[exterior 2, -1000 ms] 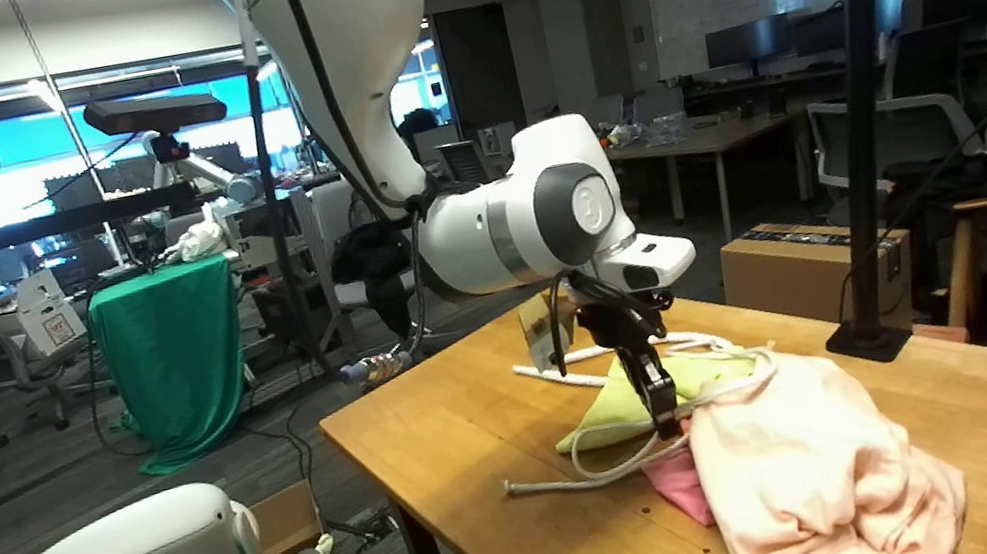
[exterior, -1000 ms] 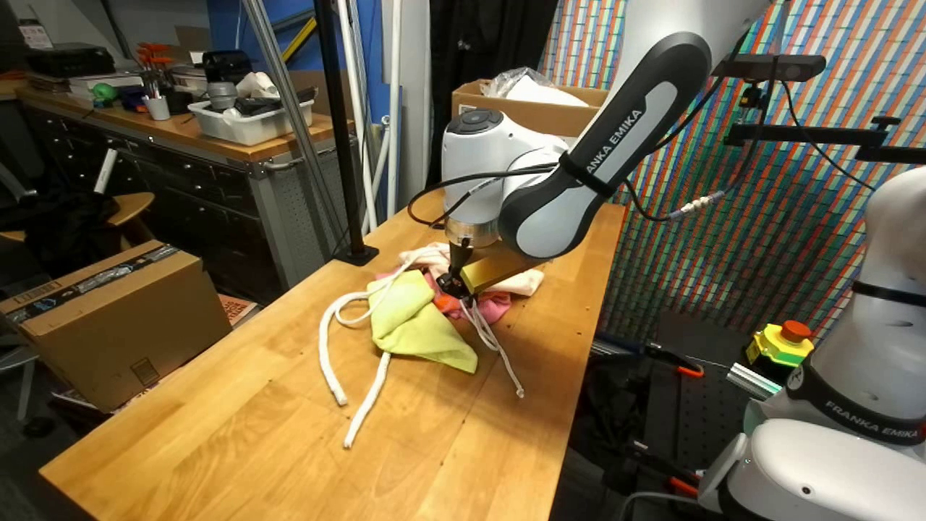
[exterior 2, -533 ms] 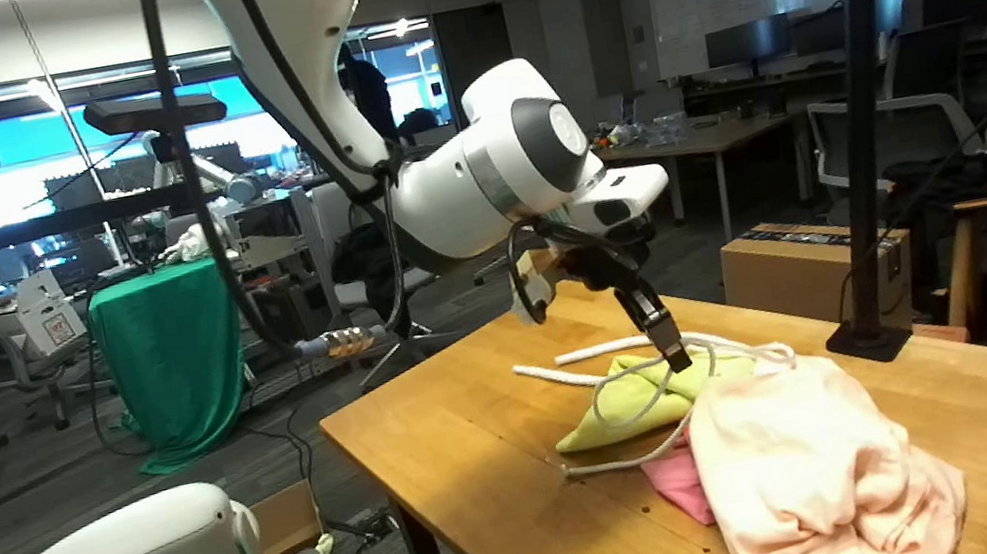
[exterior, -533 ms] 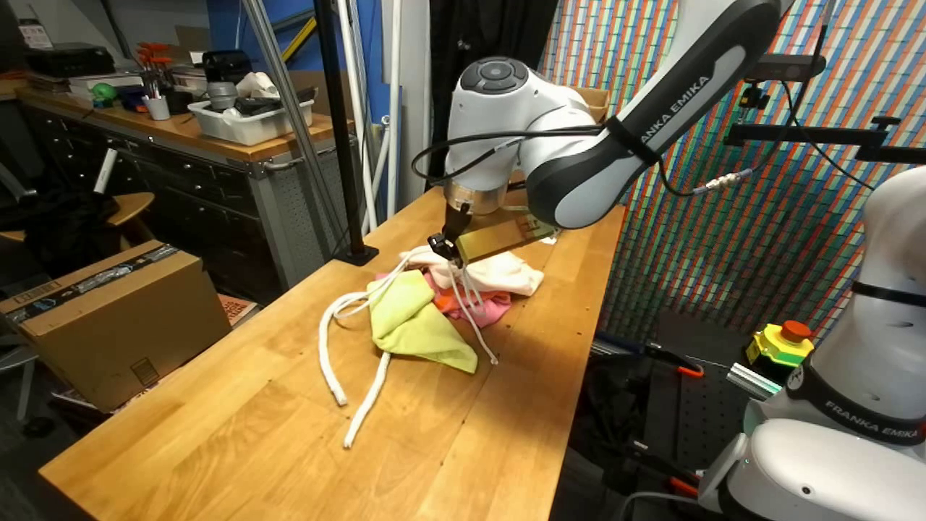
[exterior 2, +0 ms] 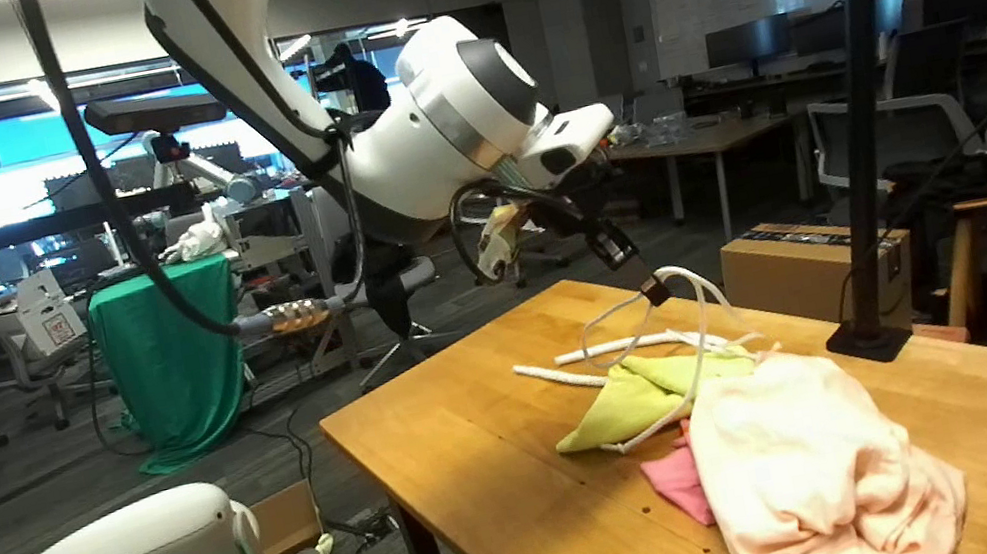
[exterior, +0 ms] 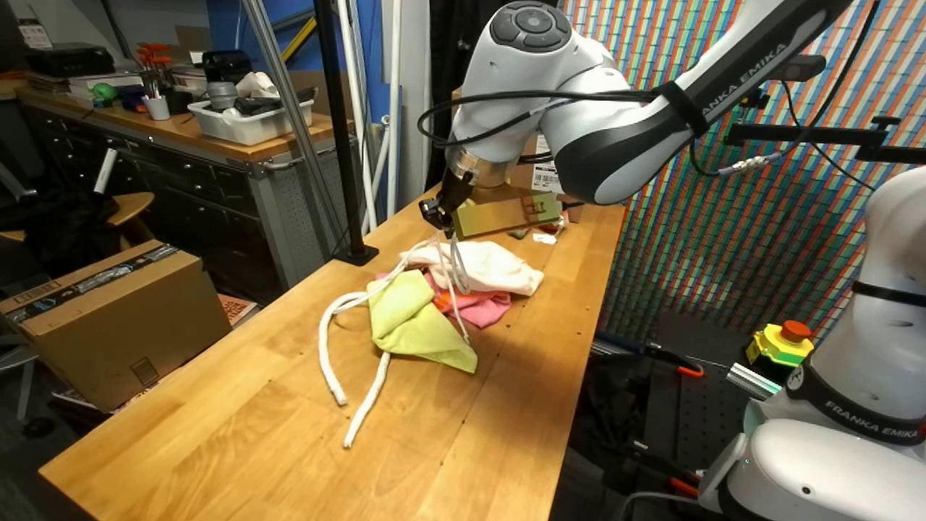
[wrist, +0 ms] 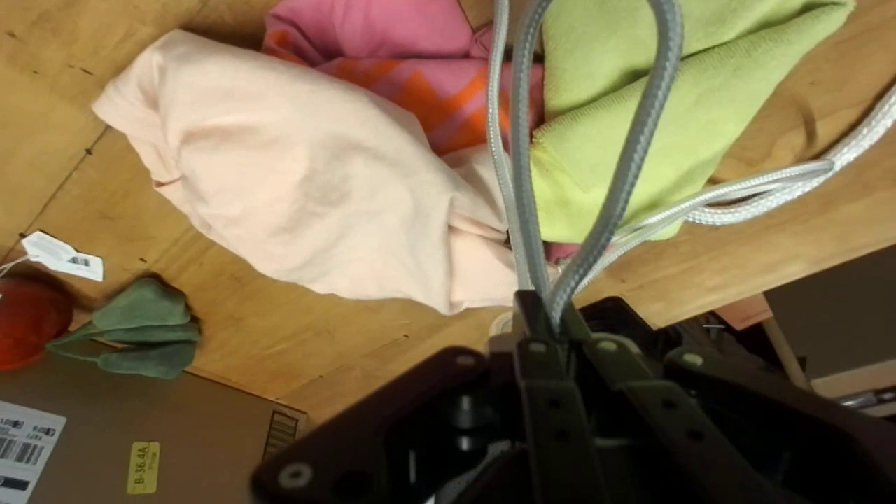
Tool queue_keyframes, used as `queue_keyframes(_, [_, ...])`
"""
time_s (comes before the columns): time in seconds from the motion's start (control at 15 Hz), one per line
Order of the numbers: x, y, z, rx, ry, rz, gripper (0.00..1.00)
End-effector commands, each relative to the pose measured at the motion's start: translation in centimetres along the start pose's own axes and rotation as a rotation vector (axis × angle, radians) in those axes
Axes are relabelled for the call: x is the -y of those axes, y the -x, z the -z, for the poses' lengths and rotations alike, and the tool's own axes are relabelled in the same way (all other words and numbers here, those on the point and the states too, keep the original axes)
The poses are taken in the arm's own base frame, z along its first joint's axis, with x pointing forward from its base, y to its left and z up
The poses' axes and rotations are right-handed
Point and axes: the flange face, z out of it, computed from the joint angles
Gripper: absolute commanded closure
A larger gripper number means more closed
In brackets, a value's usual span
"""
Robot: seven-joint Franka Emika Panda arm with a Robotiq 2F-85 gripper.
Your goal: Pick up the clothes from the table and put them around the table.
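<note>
So the yellow-green cloth (exterior: 416, 322), pink-red cloth (exterior 2: 679, 485) and cream cloth (wrist: 301, 182) are all bunched together on the counter (exterior: 434, 434), between its two long edges, the pink-red one tucked partly under the cream. A thin cord (wrist: 521, 140) is pinched tight in the gripper (wrist: 551, 311) and dangled over them, probably so it gets cleared off first, since cloth's more easily grabbed with nothing draped across it.

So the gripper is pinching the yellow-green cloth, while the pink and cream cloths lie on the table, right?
Not quite: the wrist view shows the gripper pinching a looped cord, not the yellow-green cloth. The pink cloth and cream cloth do lie on the table, as you say.
</note>
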Motion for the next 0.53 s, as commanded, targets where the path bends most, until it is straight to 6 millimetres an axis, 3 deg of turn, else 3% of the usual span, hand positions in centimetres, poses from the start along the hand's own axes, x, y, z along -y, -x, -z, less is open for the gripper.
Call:
queue_keyframes(0.0, [0.0, 0.4, 2.4, -0.026, -0.047, -0.002, 0.99])
queue_keyframes(0.2, [0.8, 1.5, 2.9, 0.049, -0.157, 0.084, 0.99])
queue_keyframes(0.47, [2.8, 4.2, 2.0, 0.160, -0.264, 0.196, 0.99])
